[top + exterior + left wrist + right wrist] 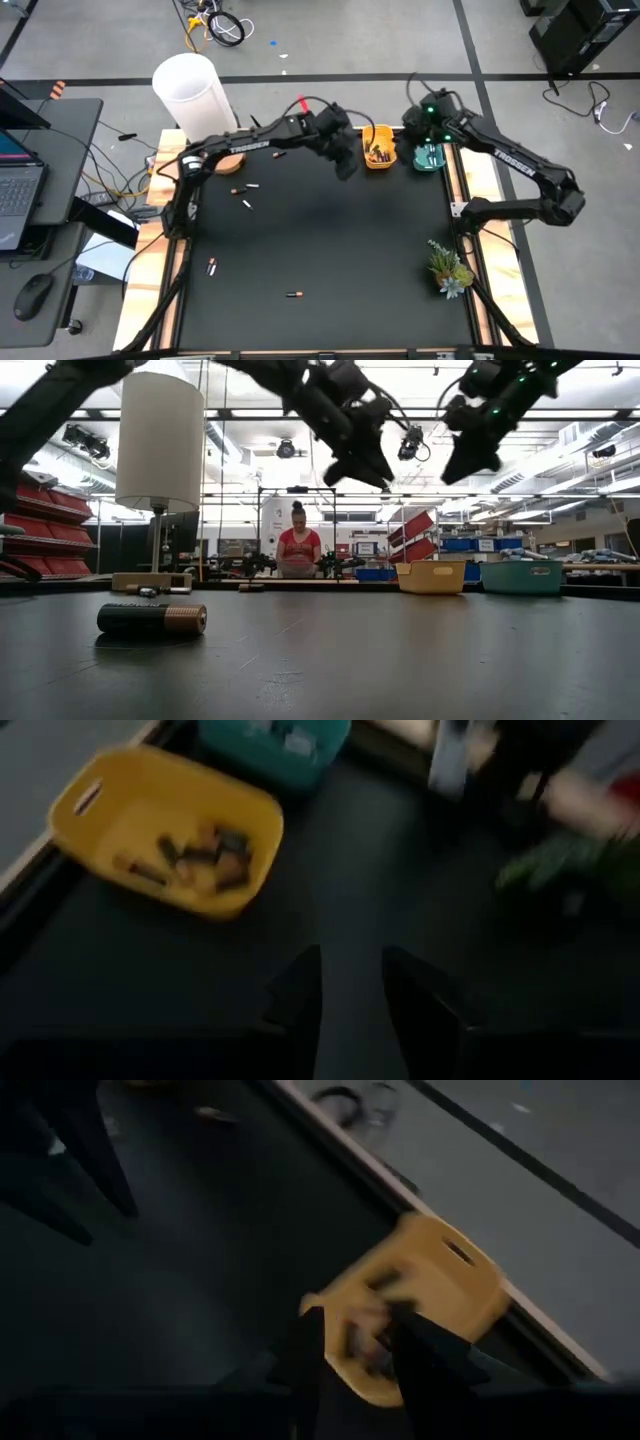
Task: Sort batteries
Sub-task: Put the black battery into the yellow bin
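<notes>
both end effectors are hovering parted and empty, left end effector beside the yellow tray, right end effector above the teal tray.

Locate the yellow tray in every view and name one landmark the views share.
High view: yellow tray at the table's far edge, right of centre.
Low view: yellow tray far back, right of centre.
Left wrist view: upper left.
Right wrist view: centre right, beyond the fingers.
Shared landmark: the teal tray beside it; not in the right wrist view.
</notes>
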### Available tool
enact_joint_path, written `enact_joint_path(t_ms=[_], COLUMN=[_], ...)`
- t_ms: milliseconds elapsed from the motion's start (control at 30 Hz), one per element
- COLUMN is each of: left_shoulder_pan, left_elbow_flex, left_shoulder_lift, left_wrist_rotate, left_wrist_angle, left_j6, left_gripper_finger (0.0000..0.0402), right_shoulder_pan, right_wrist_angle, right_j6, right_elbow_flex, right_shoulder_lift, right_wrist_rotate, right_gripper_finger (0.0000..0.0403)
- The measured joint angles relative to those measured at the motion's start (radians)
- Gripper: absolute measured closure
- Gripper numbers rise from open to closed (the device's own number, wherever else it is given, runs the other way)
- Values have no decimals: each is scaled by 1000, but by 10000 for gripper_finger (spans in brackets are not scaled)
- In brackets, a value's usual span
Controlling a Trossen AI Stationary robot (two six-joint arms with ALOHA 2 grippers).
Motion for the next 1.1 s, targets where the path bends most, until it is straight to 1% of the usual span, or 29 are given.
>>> enact_joint_path(t_ms=[67,167,233,300,400,467,533,567,667,767,867,967,1033,1100], left_shoulder_pan=[-19,-37,-45,-49,-57,-61,-59,-56,-52,-54,-49,-36,-33,-24], left_elbow_flex=[-4,-55,-117,-206,-381,-496,-592,-633,-735,-821,-880,-902,-908,-913], left_shoulder_lift=[-23,-62,-97,-147,-249,-322,-382,-404,-445,-450,-440,-439,-444,-449], left_wrist_rotate=[-25,-18,-21,-35,-66,-111,-168,-191,-214,-216,-226,-251,-313,-344], left_wrist_angle=[-82,-99,-94,-77,15,81,102,103,105,98,93,91,102,160], left_j6=[50,60,52,22,-54,-110,-155,-159,-164,-232,-285,-315,-293,-234], left_gripper_finger=[282,282,282,282,282,282,282,282,282,282,282,282,282,282], right_shoulder_pan=[32,76,104,125,141,148,155,158,173,198,228,262,286,304], right_wrist_angle=[39,97,129,163,236,281,323,345,388,421,426,432,439,439], right_j6=[-21,-30,-28,-4,14,14,14,14,28,47,59,66,67,68], right_elbow_flex=[0,-1,-2,-2,-2,-2,-2,-2,-2,-2,-2,-2,-2,-2], right_shoulder_lift=[37,101,136,153,156,156,156,157,165,172,181,184,183,183], right_wrist_rotate=[-43,-115,-131,-129,-129,-129,-140,-153,-178,-181,-181,-181,-181,-181], right_gripper_finger=[280,279,279,280,283,284,284,284,284,284,284,284,284,284])
